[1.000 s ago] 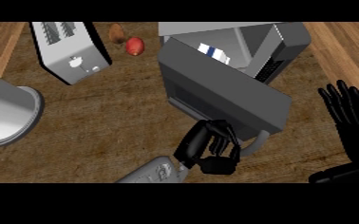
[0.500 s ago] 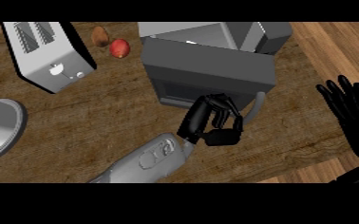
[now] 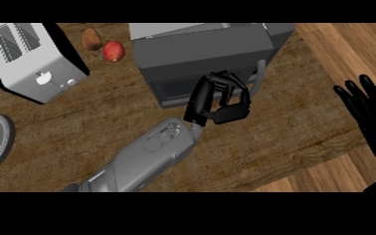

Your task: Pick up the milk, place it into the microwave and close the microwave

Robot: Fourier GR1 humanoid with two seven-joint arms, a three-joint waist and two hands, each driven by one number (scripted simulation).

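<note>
You see a dark grey microwave (image 3: 213, 55) with a paler grey top and a near-black window in its door. Against that door the left hand (image 3: 217, 102) is black, on a light grey forearm (image 3: 147, 157). Left of the microwave, the toaster (image 3: 37, 64) is silver-grey with a black side and a white knob. Between them lie a red fruit (image 3: 113, 51) and a brown one (image 3: 91, 39). The counter (image 3: 88, 119) is dark brown woodgrain. Right of the microwave, the right hand (image 3: 362, 107) is black over a paler orange-brown wood strip (image 3: 341, 50).
</note>
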